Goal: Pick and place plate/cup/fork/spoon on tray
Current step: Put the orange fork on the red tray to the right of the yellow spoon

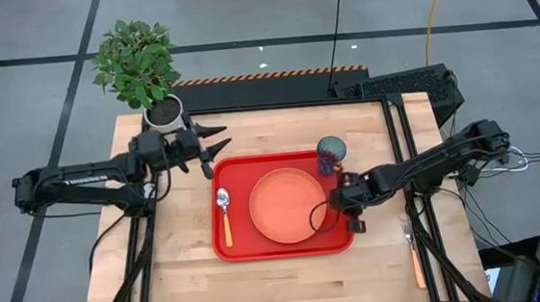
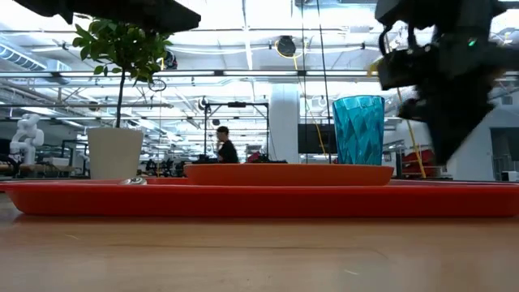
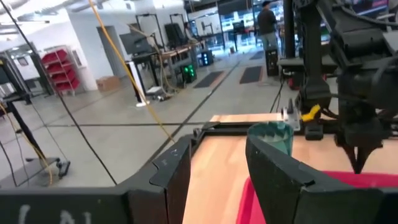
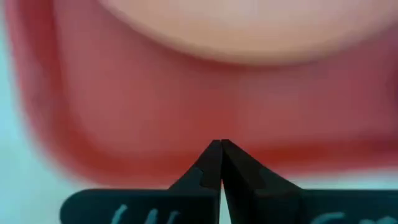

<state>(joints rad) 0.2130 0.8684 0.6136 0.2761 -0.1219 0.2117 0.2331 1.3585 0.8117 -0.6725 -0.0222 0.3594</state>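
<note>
The red tray [image 1: 239, 245] lies on the middle of the wooden table. On it rest the orange plate [image 1: 289, 205], the spoon [image 1: 225, 212] along its left side, and the teal cup [image 1: 331, 151], upright in its far right corner. The fork [image 1: 413, 251] lies flat on the table to the tray's right. My right gripper [image 1: 337, 204] is shut, empty and pointing down; it hangs above the tray's right side beside the plate [image 4: 249, 25]. My left gripper [image 1: 214, 146] stands open and level, with nothing in it, over the table beyond the tray's far left corner.
A white pot [image 1: 164, 111] with a green plant stands at the table's far left corner, just behind my left gripper. Bare wood lies along the near edge and to the left of the tray. Black rails [image 1: 415, 159] run along the table's right side.
</note>
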